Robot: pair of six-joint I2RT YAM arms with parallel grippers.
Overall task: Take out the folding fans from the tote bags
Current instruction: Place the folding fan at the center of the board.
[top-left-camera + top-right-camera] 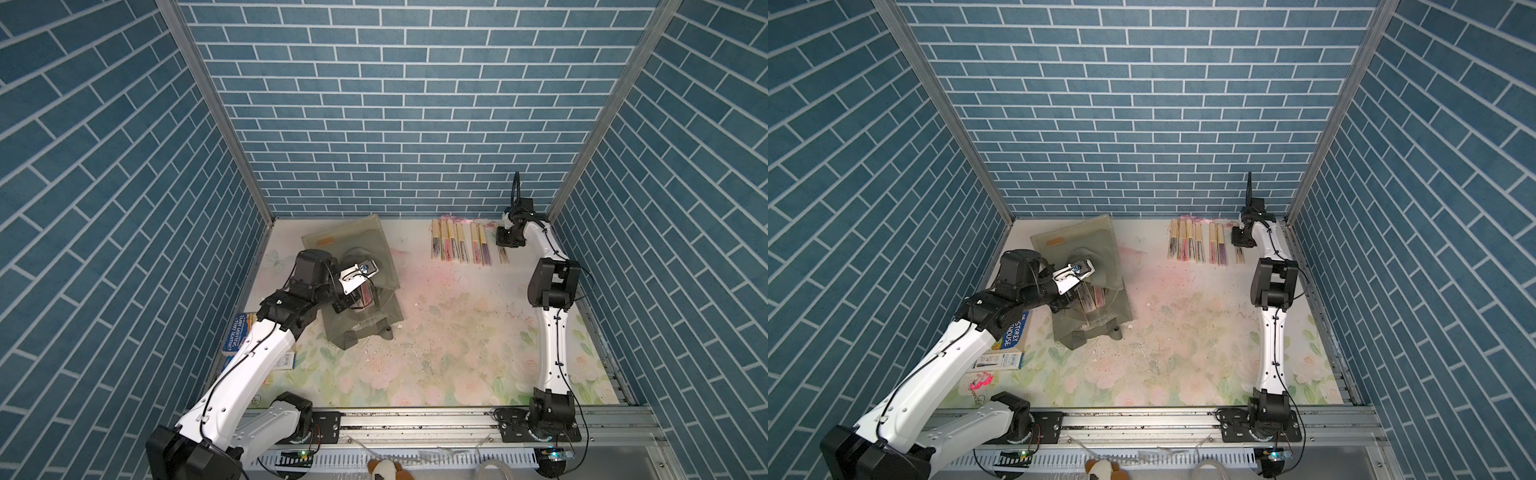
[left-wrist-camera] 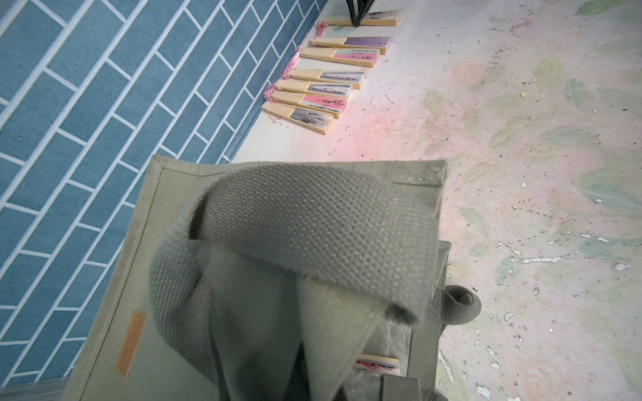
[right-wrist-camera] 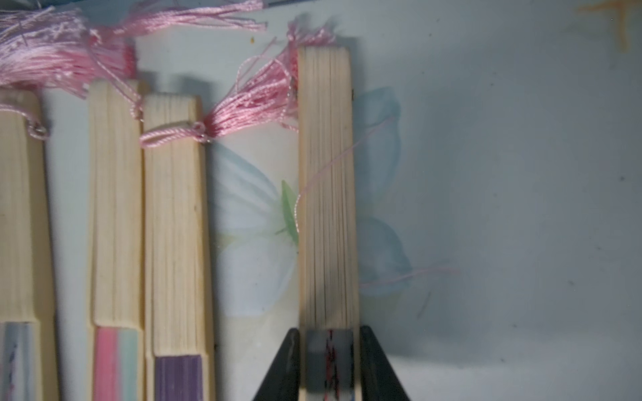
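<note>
Nearest, at the left edge of the desk [image 1: 457,340], a blue book [image 1: 1014,332] lies partly under the left arm. Beyond it the grey-green tote [image 1: 345,239] lies on the desk with its mouth toward the front and its orange mark [image 1: 326,241] facing up at the far end. The left gripper [image 1: 351,301] hangs over the mouth with its jaws closed. In the left wrist view a strap [image 2: 312,215] loops up right before the lens and hides the fingers, so I cannot tell whether fabric is pinched. Some fans [image 1: 368,296] are inside the tote: pink pleats show beside the gripper in both top views, and one end peeps from the mouth in the wrist view.

Farther back, a row [image 1: 457,245] of seven fans lies on the desk along the back wall [image 1: 415,124]. They are parallel, with pink tassels [image 3: 250,104] toward the wall: four close together, then two, then one alone at the right end. The right gripper [image 3: 329,347] is down at this last fan [image 3: 328,191], which lies on the desk. Its jaws are partly apart, one on each side of the pleated end, right at its edges. I cannot tell whether they press on it.
</note>
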